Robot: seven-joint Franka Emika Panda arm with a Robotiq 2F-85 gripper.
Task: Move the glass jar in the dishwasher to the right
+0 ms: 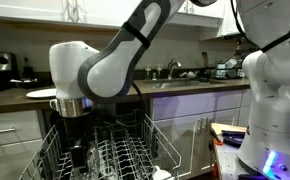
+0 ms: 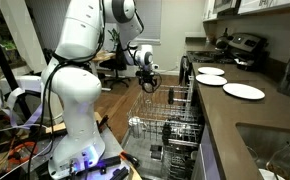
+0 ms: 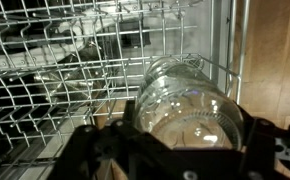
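Glass jar (image 3: 190, 100): clear, colourless, smooth-walled and roughly cylindrical, with stepped rings around its far end. In the wrist view its broad round end faces the camera. The long axis runs away from the lens, leaning slightly toward the upper left of that view. Which end is the mouth cannot be told.

Location: the glass jar sits low in the wrist view, over the right-hand part of the wire rack (image 3: 55, 90), close to the rack's outer edge.

Gripper (image 3: 190, 150): dark, matte finger bodies flank the jar on both sides. The jaws appear clenched on its walls, grasping it.

Rack: light-grey coated wire forming a grid with upright tines. In an exterior view the rack (image 2: 175, 115) stands pulled out of the dishwasher (image 2: 175, 135), with the gripper (image 2: 148, 82) at its far end. In an exterior view the white, rounded arm (image 1: 95, 70) reaches down among the tines (image 1: 120, 150).

Surroundings: three white round plates (image 2: 243, 91) lie on the dark countertop (image 2: 275, 115) beside the rack. Wood-toned floor (image 3: 275, 60) shows past the rack edge.
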